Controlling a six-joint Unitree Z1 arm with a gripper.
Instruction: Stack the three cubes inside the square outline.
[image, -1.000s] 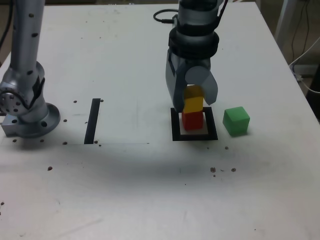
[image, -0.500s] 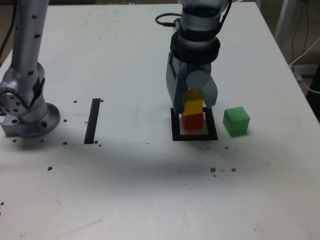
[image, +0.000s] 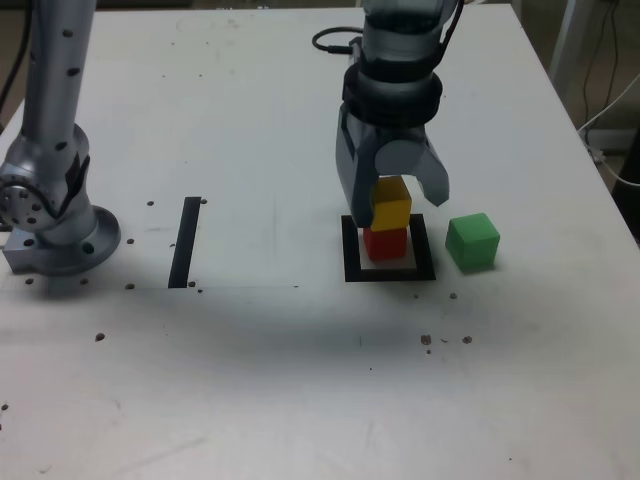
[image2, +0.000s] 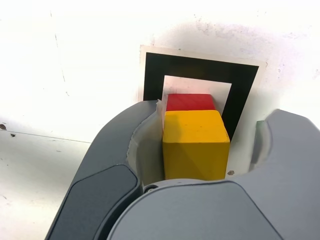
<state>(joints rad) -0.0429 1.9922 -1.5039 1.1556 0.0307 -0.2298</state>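
Note:
The yellow cube (image: 390, 208) (image2: 196, 145) sits on the red cube (image: 385, 243) (image2: 190, 101), and both stand on the white centre of the square outline (image: 350, 255) (image2: 152, 75). My gripper (image: 395, 205) (image2: 212, 117) hangs over the stack with its jaws spread on either side of the yellow cube. In the wrist view one finger lies close against the cube and a clear gap shows at the other. The green cube (image: 472, 241) rests on the table just outside the outline, on the exterior view's right.
A straight black tape strip (image: 185, 240) lies toward the exterior view's left, near the arm's base (image: 55, 215). A black cable (image: 325, 35) loops at the back behind the arm. Small dark specks dot the white table.
The jaws have spread apart from the yellow cube, which now sits squarely on the red cube. The arm has hardly moved.

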